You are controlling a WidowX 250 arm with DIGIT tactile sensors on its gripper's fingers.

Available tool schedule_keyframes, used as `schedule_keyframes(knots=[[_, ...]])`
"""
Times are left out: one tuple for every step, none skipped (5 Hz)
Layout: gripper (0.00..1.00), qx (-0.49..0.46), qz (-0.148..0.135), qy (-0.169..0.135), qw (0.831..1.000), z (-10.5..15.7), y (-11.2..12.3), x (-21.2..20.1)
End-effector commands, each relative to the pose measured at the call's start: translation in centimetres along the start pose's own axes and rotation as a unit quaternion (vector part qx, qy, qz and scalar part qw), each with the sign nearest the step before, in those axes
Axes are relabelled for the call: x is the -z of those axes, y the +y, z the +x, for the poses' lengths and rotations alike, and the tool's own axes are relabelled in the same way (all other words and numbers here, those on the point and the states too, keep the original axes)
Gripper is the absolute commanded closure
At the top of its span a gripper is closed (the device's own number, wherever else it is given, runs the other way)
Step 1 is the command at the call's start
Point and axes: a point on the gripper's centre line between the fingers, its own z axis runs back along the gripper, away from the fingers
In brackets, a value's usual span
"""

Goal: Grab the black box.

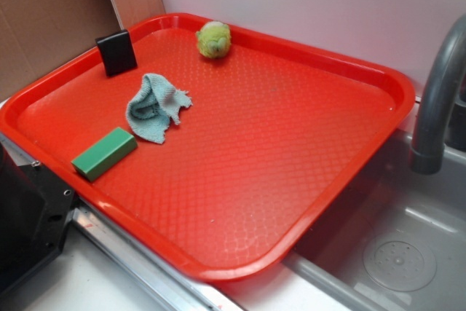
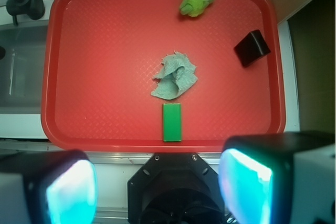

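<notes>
The black box [image 1: 116, 52] stands tilted against the red tray's [image 1: 306, 151] far left rim; in the wrist view the black box [image 2: 252, 48] sits at the tray's right side, well away from me. My gripper [image 2: 157, 192] hovers high above the robot's base, outside the tray's near edge, open with nothing between its fingers [image 2: 71, 195]. The exterior view does not show the gripper.
On the tray lie a flat green block [image 2: 172, 122] near the front edge, a crumpled teal cloth [image 2: 175, 76] in the middle and a green plush toy [image 2: 197, 0] at the far edge. The black robot base [image 2: 170, 187] is below me. A sink [image 1: 408, 253] with a grey faucet [image 1: 437, 100] adjoins the tray.
</notes>
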Motion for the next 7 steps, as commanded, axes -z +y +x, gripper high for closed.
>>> schedule_keyframes(knots=[[0.0, 0.0, 0.0, 0.0, 1.0, 0.0, 0.0, 0.0], [0.0, 0.007, -0.011, 0.005, 1.0, 2.4, 4.8, 5.1], [0.0, 0.035, -0.012, -0.002, 0.999, 4.4, 8.1, 7.6], [0.0, 0.075, -0.01, -0.031, 0.997, 8.2, 10.4, 9.0], [0.0, 0.122, 0.018, -0.035, 0.992, 10.5, 11.4, 10.1], [0.0, 0.128, 0.033, -0.026, 0.991, 10.4, 13.1, 10.5], [0.0, 0.132, 0.037, -0.015, 0.99, 11.2, 13.4, 11.0]])
